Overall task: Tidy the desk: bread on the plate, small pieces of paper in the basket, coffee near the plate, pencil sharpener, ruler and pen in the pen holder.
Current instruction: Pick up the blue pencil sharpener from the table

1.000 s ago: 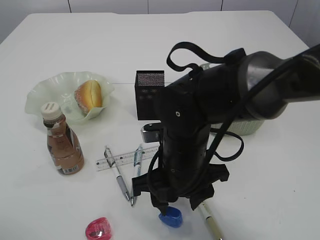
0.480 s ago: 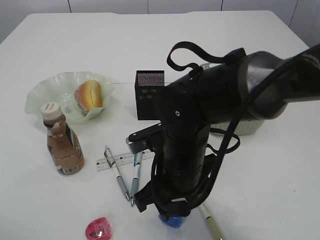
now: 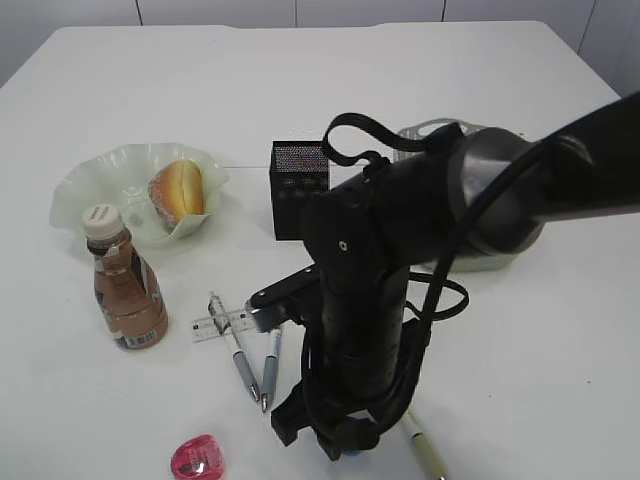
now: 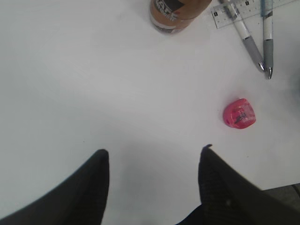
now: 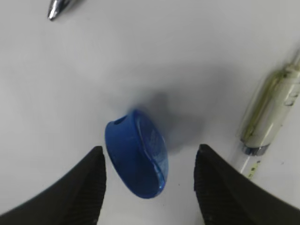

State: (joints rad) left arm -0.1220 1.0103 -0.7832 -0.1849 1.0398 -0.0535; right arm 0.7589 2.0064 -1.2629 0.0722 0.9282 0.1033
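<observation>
Right pincer (image 5: 147, 185): spread wide, blue pencil sharpener (image 5: 136, 160) framed between fingers, resting on surface (image 5: 140, 56) | Left pincer (image 4: 152, 180): spread wide, nothing held | Pink pencil sharpener (image 4: 239, 114): on surface, beside pens (image 4: 262, 47)

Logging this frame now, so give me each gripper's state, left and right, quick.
Left gripper: open, holding nothing, over bare table.
Right gripper: open, fingers on either side of the blue pencil sharpener, not closed on it.
</observation>
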